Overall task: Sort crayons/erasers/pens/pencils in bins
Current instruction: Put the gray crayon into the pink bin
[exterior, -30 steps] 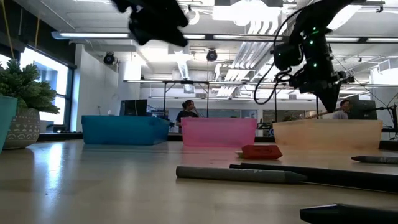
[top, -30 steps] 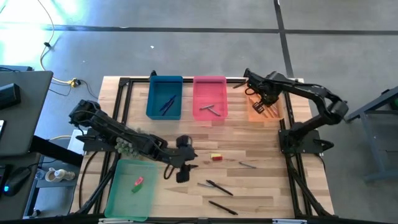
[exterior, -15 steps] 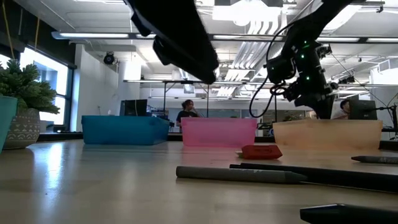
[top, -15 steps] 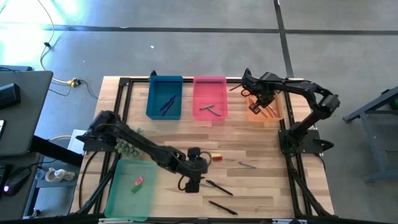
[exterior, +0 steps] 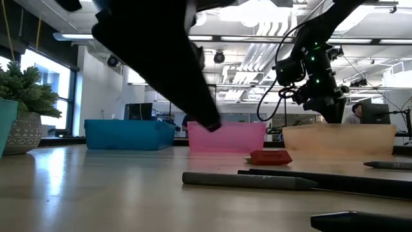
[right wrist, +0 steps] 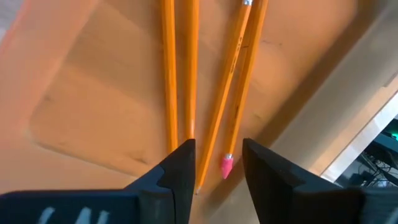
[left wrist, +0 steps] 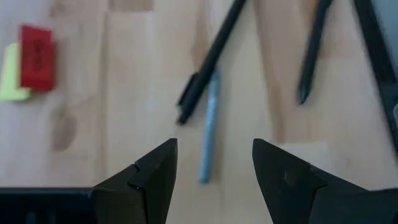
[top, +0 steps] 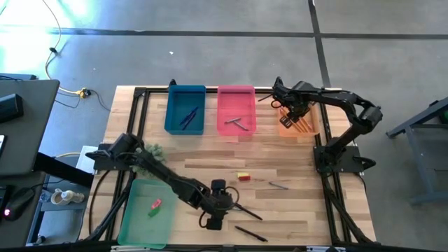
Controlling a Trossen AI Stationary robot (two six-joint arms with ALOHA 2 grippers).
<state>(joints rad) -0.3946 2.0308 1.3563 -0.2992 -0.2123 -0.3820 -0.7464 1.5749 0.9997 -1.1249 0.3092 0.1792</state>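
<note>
1. Jaws of the left gripper (left wrist: 214,171) are held wide, empty, above the table's near centre.
2. A grey crayon (left wrist: 208,127) is seen just ahead, its long axis pointing away between the fingers.
3. The right gripper (right wrist: 217,163) is parted, empty, over the pencils (right wrist: 180,68) in the orange bin (right wrist: 74,93).

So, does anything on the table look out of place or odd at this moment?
Nothing is spilled or damaged. A yellow eraser, a grey crayon and black pens lie loose on the table, outside the bins.

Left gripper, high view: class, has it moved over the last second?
Yes. The left gripper has moved toward the table's near edge, to the loose pens.
</note>
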